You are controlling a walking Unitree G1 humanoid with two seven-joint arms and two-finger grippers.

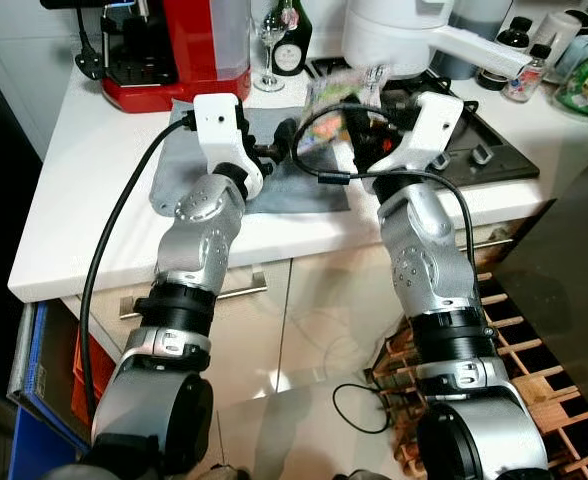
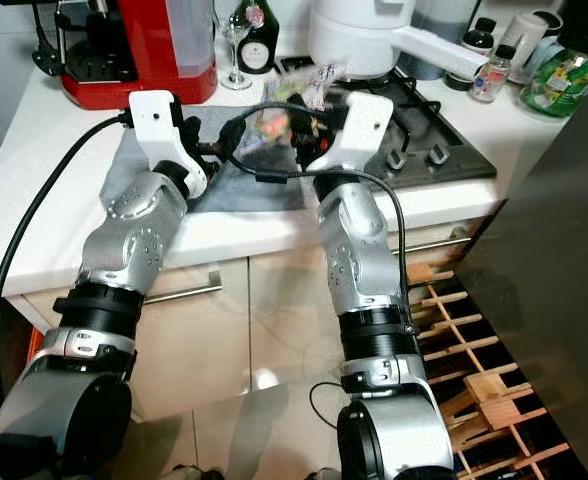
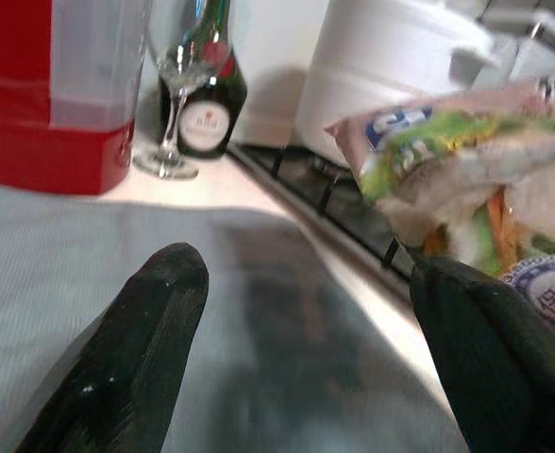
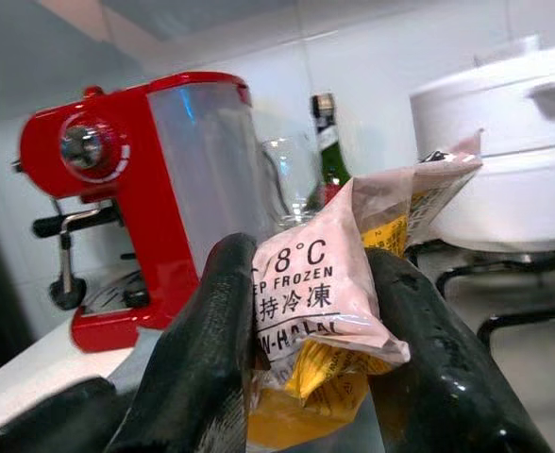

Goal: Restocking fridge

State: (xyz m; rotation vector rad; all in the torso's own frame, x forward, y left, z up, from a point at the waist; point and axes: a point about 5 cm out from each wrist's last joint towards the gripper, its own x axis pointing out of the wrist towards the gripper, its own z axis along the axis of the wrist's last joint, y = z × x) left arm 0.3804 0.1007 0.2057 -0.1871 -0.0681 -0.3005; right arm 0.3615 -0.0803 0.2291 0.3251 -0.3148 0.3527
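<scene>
Right wrist view shows a pink frozen food packet (image 4: 320, 293) pinched between the two black fingers (image 4: 207, 363) of the right gripper (image 4: 306, 368), held above the counter's grey cloth (image 1: 309, 185) beside the hob (image 1: 474, 140). The left gripper (image 3: 306, 349), just to the left over the same cloth, has its fingers spread wide with nothing between them, the packet hanging close by its right finger. Farther back stand a red coffee machine (image 1: 174, 45), a wine glass (image 1: 270, 40), a dark bottle (image 1: 291, 35) and a white pot (image 1: 394, 35).

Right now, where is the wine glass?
The wine glass stands at the back of the counter, between the red coffee machine and the dark green bottle.
</scene>
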